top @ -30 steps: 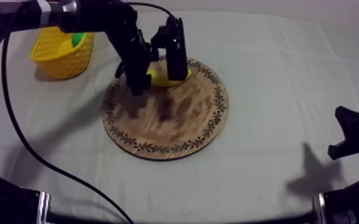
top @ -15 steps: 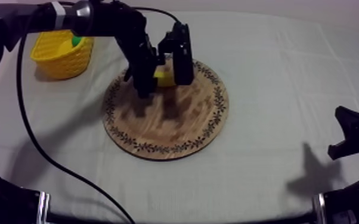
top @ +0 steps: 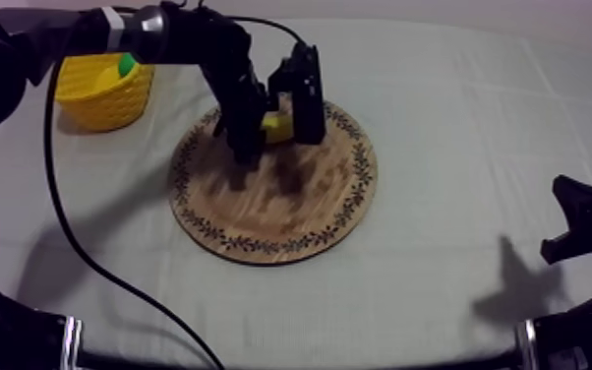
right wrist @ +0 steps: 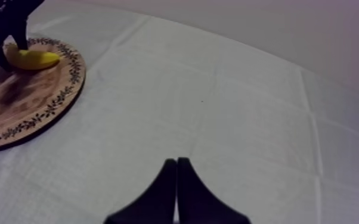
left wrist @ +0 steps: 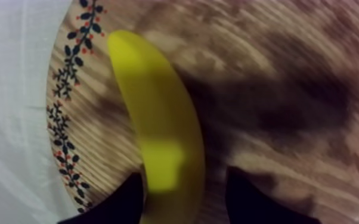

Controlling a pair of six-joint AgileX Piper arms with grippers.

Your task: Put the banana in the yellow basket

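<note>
Left claw (top: 276, 136) stands released, fingers (left wrist: 122, 205) straddling the banana (left wrist: 158, 119) on the wooden board (top: 280, 212). Right claw (right wrist: 176, 184) is clenched, empty, above the surface (right wrist: 247, 119).

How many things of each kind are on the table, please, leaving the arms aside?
Board: 1
Basket: 1
Fruit: 2, the banana on the board and a green piece in the basket
Total: 4
</note>
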